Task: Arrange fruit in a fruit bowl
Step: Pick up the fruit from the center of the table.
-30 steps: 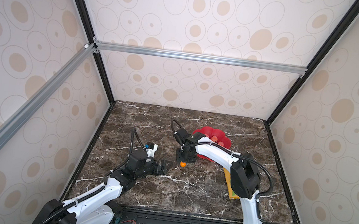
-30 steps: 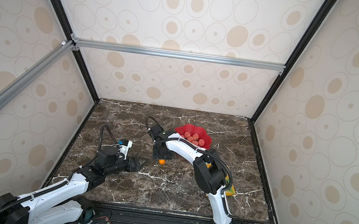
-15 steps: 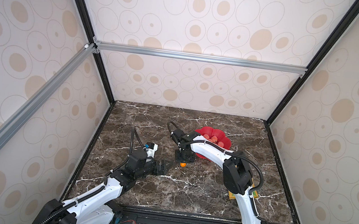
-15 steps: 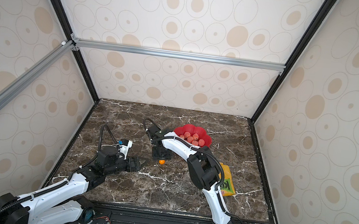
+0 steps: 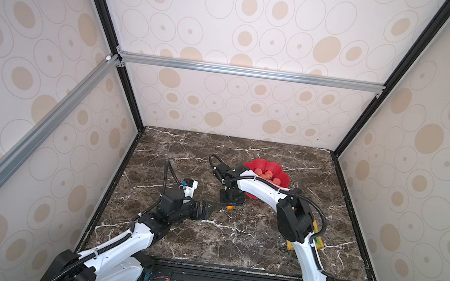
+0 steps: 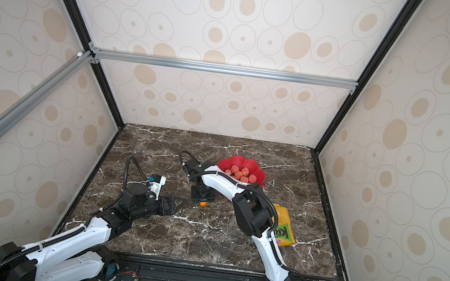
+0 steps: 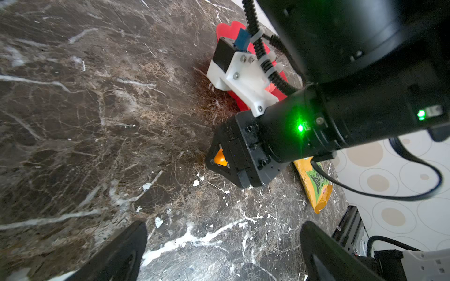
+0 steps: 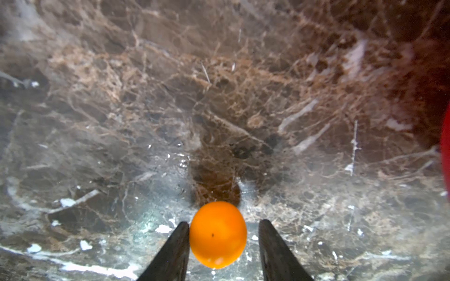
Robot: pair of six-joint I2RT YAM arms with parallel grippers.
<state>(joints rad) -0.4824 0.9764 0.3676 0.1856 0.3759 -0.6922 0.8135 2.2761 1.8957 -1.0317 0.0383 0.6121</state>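
A small orange fruit (image 8: 218,234) lies on the marble between the fingers of my right gripper (image 8: 224,222). One finger touches it and a narrow gap shows at the other, so the gripper is open. In both top views the gripper (image 5: 230,204) (image 6: 202,200) points down over that fruit (image 5: 229,206) (image 6: 203,203), just left of the red fruit bowl (image 5: 283,178) (image 6: 260,178). Several pink-red fruits (image 5: 268,175) (image 6: 238,172) sit in the bowl. My left gripper (image 5: 213,206) (image 7: 224,223) stands open and empty, just left of the orange fruit (image 7: 219,158).
A yellow-green snack bag (image 6: 283,225) (image 7: 314,185) lies on the marble at the right, partly behind my right arm. Patterned walls close in the table on three sides. A black rail runs along the front edge.
My right gripper's jaws have narrowed around the orange fruit, and the right arm's elbow has swung slightly left. The left arm has not moved.
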